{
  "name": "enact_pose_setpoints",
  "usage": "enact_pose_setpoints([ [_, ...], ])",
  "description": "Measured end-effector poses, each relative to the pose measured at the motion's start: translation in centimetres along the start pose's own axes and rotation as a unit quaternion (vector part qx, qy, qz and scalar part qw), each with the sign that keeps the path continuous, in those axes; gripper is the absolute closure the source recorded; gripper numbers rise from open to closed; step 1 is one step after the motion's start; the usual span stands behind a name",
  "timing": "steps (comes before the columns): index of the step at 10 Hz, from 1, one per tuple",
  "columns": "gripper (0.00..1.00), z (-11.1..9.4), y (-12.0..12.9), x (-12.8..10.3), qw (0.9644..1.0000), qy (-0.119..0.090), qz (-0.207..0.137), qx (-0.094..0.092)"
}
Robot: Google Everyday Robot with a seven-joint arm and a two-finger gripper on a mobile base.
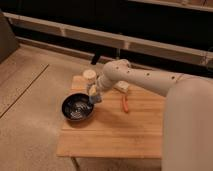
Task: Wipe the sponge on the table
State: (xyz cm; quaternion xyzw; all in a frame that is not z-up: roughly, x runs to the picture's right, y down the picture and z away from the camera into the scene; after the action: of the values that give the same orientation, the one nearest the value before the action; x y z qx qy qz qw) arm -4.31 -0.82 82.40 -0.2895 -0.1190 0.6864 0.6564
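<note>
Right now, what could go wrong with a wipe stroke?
1. The end effector and sponge sit right beside the bowl, which is close to the table edge; a stroke toward it may push it off.
2. A stroke the other way could knock the stick.

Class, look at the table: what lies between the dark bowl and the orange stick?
In the camera view, the sponge lies between the bowl and the orange stick, gripped by the end effector beside the bowl's rim.
</note>
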Motion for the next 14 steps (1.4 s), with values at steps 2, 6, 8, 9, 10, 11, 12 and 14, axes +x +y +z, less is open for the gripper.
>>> enact_pose_setpoints([
  [2,0.81,-2.9,-2.7,-1.8,0.9951,-0.090,0.038,-0.018],
  [6,0.81,-5.2,-10.2,0.4,0.9896,-0.137,0.039,0.021],
  [8,0.81,-5.1,-10.1,0.4,0.9899,-0.135,0.036,0.021],
  [9,0.81,-5.1,-10.1,0.4,0.9899,-0.135,0.036,0.021],
  [10,0.81,-5.1,-10.2,0.4,0.9899,-0.135,0.035,0.023],
  [11,0.81,-5.0,-10.8,0.3,0.9900,-0.133,0.034,0.031],
  [12,0.81,-4.7,-12.3,-0.1,0.9903,-0.125,0.026,0.055],
  [14,0.81,-4.4,-15.6,-1.6,0.9875,-0.100,-0.006,0.121],
])
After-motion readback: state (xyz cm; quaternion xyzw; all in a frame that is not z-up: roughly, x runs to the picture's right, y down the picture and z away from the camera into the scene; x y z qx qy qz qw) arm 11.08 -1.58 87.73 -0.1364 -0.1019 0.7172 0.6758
